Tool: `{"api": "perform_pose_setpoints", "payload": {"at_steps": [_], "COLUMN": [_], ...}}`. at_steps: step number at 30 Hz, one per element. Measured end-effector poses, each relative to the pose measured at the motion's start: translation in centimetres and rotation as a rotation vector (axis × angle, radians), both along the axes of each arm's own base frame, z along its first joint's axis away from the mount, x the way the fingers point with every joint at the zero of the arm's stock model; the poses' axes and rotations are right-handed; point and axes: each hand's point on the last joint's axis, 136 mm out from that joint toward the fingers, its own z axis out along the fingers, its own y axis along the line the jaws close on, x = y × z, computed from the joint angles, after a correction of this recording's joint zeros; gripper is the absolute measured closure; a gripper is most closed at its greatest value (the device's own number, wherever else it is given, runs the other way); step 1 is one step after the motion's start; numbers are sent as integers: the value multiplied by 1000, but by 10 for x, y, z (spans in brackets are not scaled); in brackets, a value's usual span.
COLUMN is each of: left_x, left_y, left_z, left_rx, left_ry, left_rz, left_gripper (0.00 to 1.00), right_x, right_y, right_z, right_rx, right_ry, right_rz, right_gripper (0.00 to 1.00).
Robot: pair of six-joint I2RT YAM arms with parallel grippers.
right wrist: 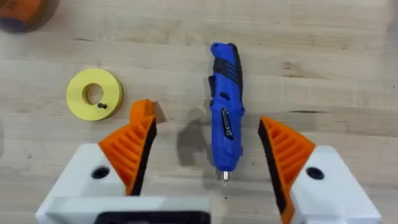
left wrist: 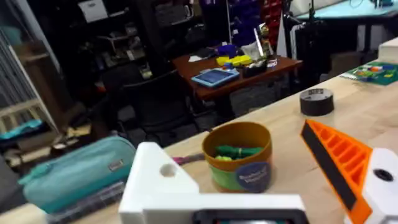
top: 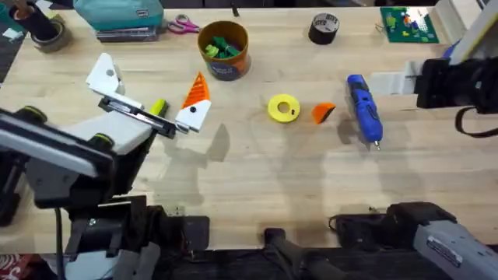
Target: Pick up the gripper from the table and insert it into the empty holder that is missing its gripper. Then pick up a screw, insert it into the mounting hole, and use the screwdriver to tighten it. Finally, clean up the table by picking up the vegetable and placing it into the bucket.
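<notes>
Orange and wedge-shaped, the loose gripper (top: 323,113) lies flat on the wooden desk (top: 257,187), just beside the yellow spool (top: 283,108) on one side and the blue screwdriver (top: 364,108) on the other. In the right wrist view it shows as a small orange piece (right wrist: 143,109) partly hidden behind one of the right gripper's (right wrist: 205,155) own orange pads, so it sits off toward the spool side of the span between the fingers, while the screwdriver (right wrist: 225,112) lies squarely between them with its long axis pointing back at the camera, bit nearest. Those fingers stand wide apart with nothing between them but the screwdriver on the desk below. The right arm is by my reading the nearer one to the wedge; it would need to shift toward the spool to centre the piece before closing. Well apart from the spool, the left gripper (top: 152,101) hovers near the bucket (top: 223,48), its fingers spread and empty: one carries an orange pad, the other is the bare white holder (left wrist: 163,180) with an open mounting hole. The yellow-and-green vegetable (top: 159,106) lies under that claw. The bucket already holds green pieces (left wrist: 233,151).
</notes>
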Motion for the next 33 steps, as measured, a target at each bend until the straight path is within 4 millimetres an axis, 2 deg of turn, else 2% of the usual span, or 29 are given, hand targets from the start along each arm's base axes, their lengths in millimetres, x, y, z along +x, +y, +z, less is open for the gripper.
{"api": "perform_pose_setpoints", "payload": {"at_steps": [11,17,23,29,33], "left_x": [-13,-22,-37,-47,-55], "left_y": [-6,-19,-42,-56,-63], "left_z": [0,-5,-2,-27,-28], "left_rx": [-128,-133,-112,-143,-157], "left_ry": [53,83,66,130,144], "left_rz": [-48,-135,-268,-359,-414], "left_gripper": [16,16,15,15,15], "right_x": [0,0,0,0,0], "right_y": [0,0,0,0,0], "right_z": [0,0,0,0,0], "right_rx": [0,0,0,0,0], "right_ry": [0,0,0,0,0], "right_rz": [0,0,0,0,0], "right_gripper": [3,3,3,3,3]}}
